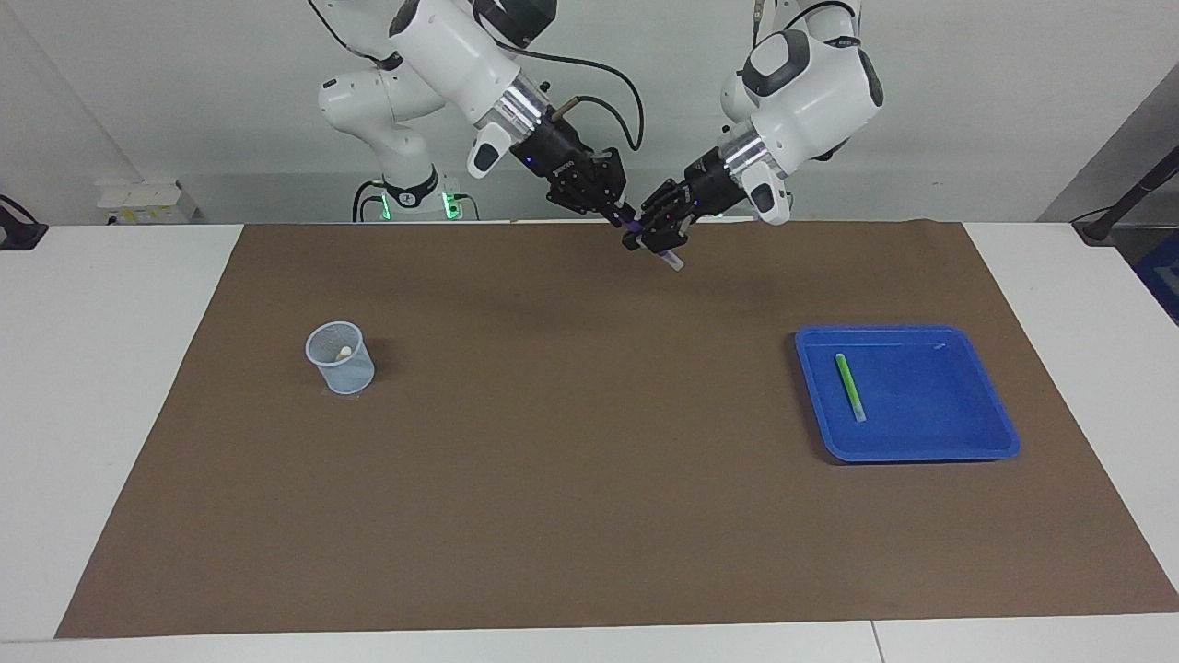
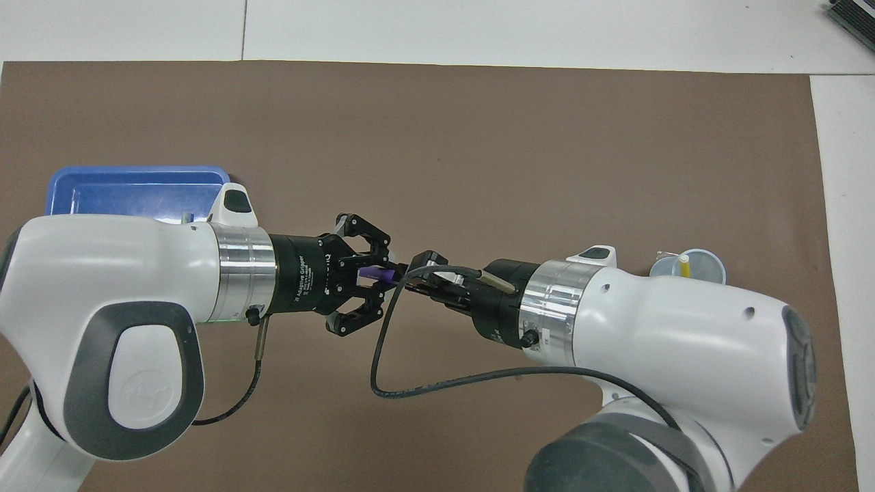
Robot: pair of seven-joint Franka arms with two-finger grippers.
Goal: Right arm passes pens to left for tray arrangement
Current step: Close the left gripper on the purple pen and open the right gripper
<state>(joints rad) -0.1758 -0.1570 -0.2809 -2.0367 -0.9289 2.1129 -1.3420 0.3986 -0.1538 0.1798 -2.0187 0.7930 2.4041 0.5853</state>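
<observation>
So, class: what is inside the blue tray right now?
In the facing view, the blue tray holds one green pen, lying flat. In the overhead view, the left arm covers most of the tray, so its contents are hidden there.

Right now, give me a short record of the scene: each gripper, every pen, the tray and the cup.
left gripper: shut on purple pen, above the mat
right gripper: shut on purple pen
purple pen: held between both grippers
green pen: lying in blue tray
yellow pen: standing in mesh cup
</observation>
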